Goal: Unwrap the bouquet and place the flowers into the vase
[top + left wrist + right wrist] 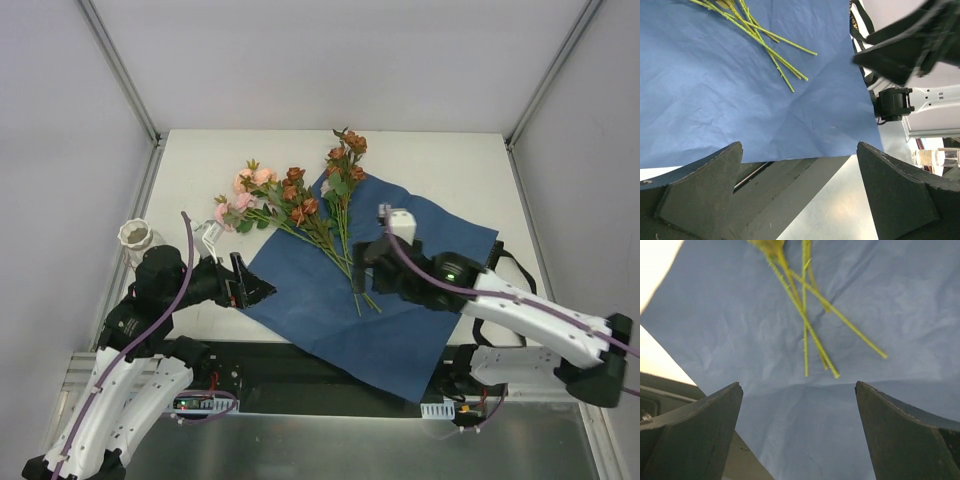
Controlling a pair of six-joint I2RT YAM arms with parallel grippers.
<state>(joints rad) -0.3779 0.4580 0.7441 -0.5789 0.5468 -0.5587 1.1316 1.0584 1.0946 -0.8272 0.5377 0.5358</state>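
Note:
The bouquet lies unwrapped: its blue paper [410,310] is spread flat on the table, one corner hanging over the near edge. The flowers [297,200] lie loose across the paper's upper left, pink roses [243,188] off it to the left and rust-orange ones [350,145] at the top. Their green stems [807,322] [775,55] end mid-sheet. The white ribbed vase [135,238] stands upright at the far left. My left gripper [252,285] [799,146] is open beside the paper's left edge. My right gripper [358,268] [798,385] is open just above the stem ends, holding nothing.
A black ribbon-like loop [512,262] lies at the paper's right edge, next to my right arm. My left arm's small white wrist camera sits between the vase and the pink roses. Grey walls with metal posts close in the table on three sides.

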